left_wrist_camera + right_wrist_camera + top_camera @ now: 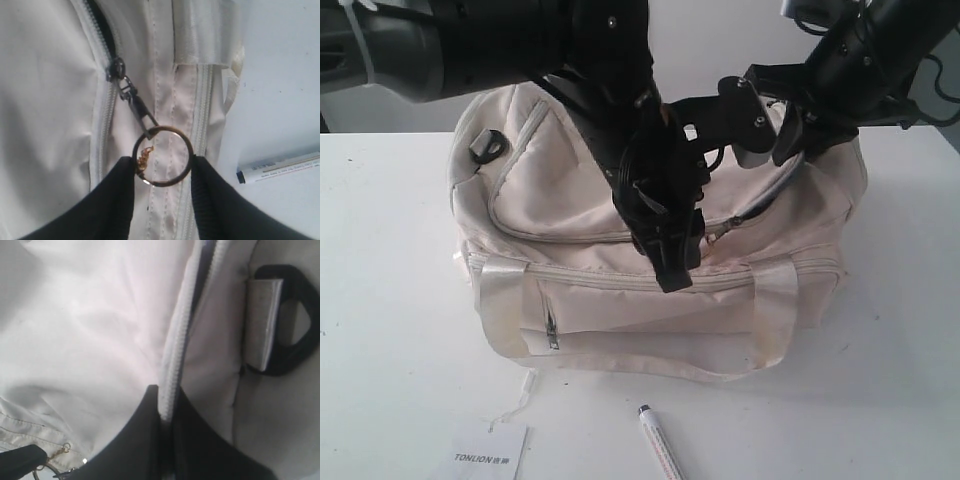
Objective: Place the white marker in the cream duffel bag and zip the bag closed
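The left pincer (162, 167) has its two black fingers (117, 200) pressed on both sides of the ring (162, 183). That ring hangs from the zipper slider (116, 69) on top of the cream duffel bag (570, 180). The white marker (658, 443) is not in the bag yet. It lies on the table (400, 300) just in front of the bag, near the paper tag (485, 455).

The job now looks like opening the zipper. To do it well, pull the ring along the zipper line, not up. Go slowly so the ring does not slip out. The bag is soft, so its far end must be held tight or it will bunch up.

The right pincer (165, 396) does that. It is squeezed shut on the zipper edge (175, 340), beside the bag's black strap ring (287, 275). The left pincer is open only as wide as the ring and grips it.
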Tool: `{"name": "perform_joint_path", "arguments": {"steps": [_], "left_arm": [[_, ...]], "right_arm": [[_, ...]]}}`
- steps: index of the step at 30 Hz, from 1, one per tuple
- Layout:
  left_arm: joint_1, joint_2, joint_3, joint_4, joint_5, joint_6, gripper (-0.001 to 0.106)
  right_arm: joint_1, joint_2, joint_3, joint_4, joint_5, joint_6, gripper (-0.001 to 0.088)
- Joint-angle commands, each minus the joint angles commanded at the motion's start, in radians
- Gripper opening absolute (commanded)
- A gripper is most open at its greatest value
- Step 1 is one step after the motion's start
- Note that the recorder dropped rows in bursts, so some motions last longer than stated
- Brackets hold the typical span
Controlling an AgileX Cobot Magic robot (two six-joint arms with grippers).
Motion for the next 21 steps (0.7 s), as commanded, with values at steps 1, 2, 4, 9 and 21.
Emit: {"name": "perform_joint_path", "arguments": {"steps": [1, 2, 4, 9, 21], "left_arm": [[0.0, 0.0, 0.0, 0.02, 0.01, -0.011, 0.0], [0.0, 0.0, 0.0, 0.033, 0.016, -0.022, 0.0], [0.0, 0.0, 0.0, 0.056, 0.028, -0.031, 0.0], [0.0, 0.0, 0.0, 0.105, 0.052, -0.047, 0.0], [0.0, 0.0, 0.0, 0.178, 0.124, -0.093, 0.0]], "right_arm": [[0.0, 0.0, 0.0, 0.0, 0.0, 0.0, 0.0], [0.0, 0.0, 0.0, -0.005, 0.0, 0.0, 0.0], [0.0, 0.0, 0.0, -0.013, 0.0, 0.0, 0.0], [0.0, 0.0, 0.0, -0.043, -0.002, 0.0, 0.0], [0.0, 0.0, 0.0, -0.075, -0.01, 0.0, 0.0]]}}
